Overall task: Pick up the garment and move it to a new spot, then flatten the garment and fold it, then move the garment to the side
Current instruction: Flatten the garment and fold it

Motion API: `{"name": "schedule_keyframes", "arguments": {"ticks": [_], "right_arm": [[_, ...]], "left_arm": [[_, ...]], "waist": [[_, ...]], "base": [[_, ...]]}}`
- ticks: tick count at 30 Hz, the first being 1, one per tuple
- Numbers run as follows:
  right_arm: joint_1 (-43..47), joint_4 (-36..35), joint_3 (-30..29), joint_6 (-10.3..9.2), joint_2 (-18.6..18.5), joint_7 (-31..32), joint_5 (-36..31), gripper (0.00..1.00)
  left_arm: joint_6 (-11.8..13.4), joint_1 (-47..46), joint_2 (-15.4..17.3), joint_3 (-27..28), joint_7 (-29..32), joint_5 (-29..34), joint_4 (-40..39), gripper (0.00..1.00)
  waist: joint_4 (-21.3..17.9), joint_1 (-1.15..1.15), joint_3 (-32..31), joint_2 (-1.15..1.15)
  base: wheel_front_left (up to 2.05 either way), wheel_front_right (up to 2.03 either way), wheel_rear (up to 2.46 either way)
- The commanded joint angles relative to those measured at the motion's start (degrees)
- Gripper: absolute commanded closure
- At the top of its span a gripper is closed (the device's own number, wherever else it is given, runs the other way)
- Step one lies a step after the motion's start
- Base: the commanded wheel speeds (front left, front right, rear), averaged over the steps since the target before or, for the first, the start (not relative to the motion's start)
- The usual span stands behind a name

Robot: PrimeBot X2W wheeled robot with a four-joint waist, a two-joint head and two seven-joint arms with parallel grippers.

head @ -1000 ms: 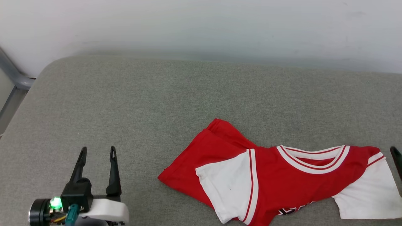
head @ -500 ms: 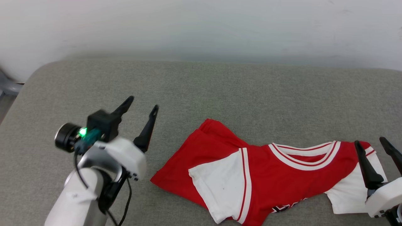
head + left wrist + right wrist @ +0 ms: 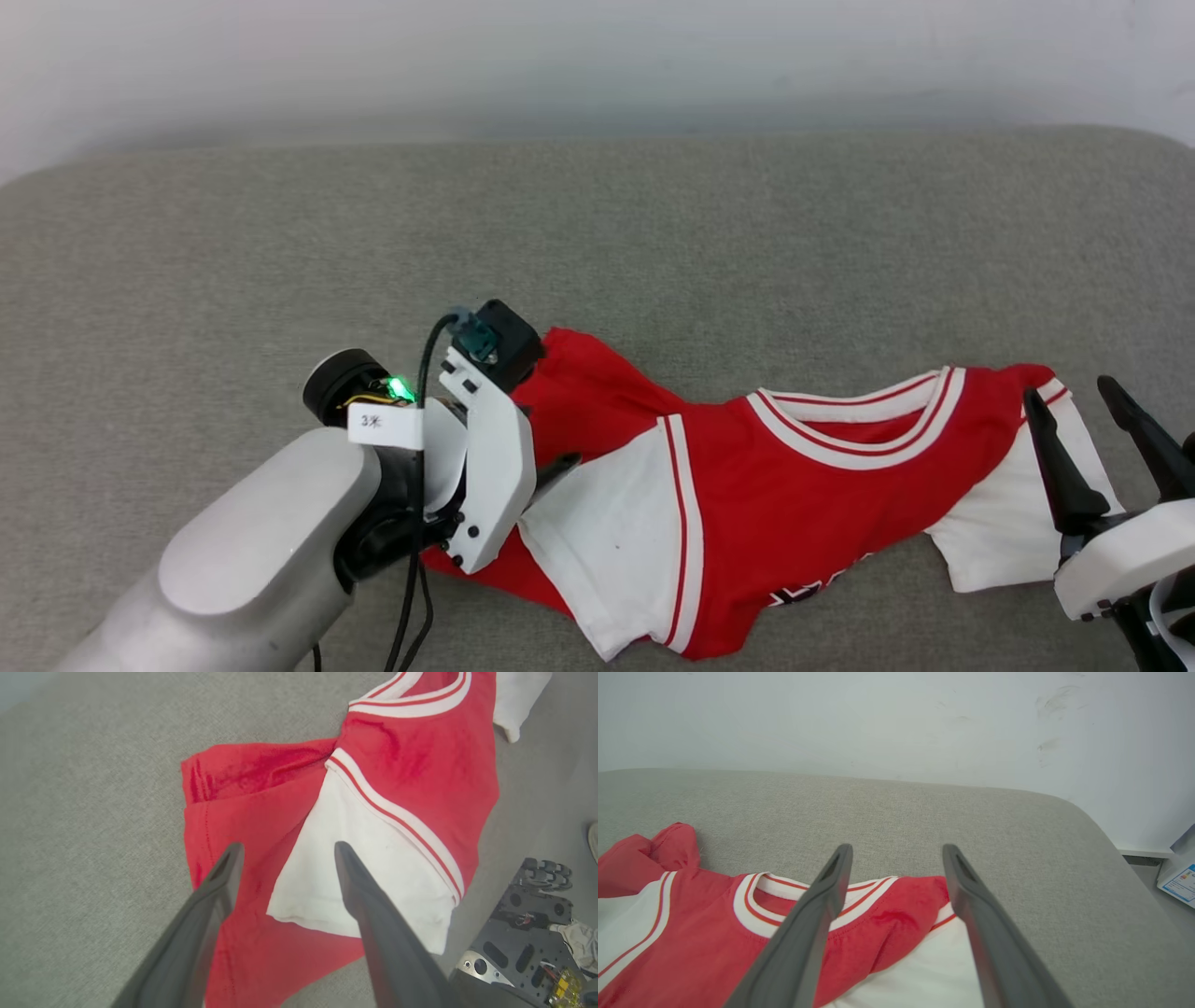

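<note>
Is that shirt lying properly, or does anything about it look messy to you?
The garment lies crumpled and twisted on the grey cushion, not flat. One white sleeve is flopped over the red fabric, and the red corner beyond it is bunched into folds. Nothing looks torn or spilled.

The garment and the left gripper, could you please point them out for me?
garment [image 3: 803, 523]: head view, red chest panel below the collar.
left gripper [image 3: 288, 845]: left wrist view, midway between its fingertips.

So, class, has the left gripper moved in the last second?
Yes. Against the garment, the left gripper has swung right and forward: it stood clear to the garment's left, and now hangs open over its white sleeve.
</note>
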Motion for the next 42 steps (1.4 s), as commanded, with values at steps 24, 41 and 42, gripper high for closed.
{"name": "schedule_keyframes", "arguments": {"ticks": [24, 41, 42], "right_arm": [[-7.30, 2.53, 2.34, -0.06, 1.04, -2.76, -0.88, 0.00], [-4.77, 3.33, 2.03, -0.06, 1.42, -3.95, -1.34, 0.00], [-4.54, 3.38, 1.88, -0.06, 1.49, -3.95, -1.33, 0.00]], "left_arm": [[0.06, -8.06, 3.37, -27.91, 6.04, -6.00, 14.87, 1.00], [0.07, -24.12, 8.71, -25.40, -4.99, -5.47, 16.41, 1.00], [0.06, -25.12, 9.55, -25.36, -5.63, -5.34, 16.88, 1.00]], "waist": [[-6.71, 0.00, 8.82, 0.00], [-6.11, 0.00, 4.67, 0.00], [-6.02, 0.00, 4.44, 0.00]], "base": [[0.00, 0.00, 0.00], [0.00, 0.00, 0.00], [0.00, 0.00, 0.00]]}}
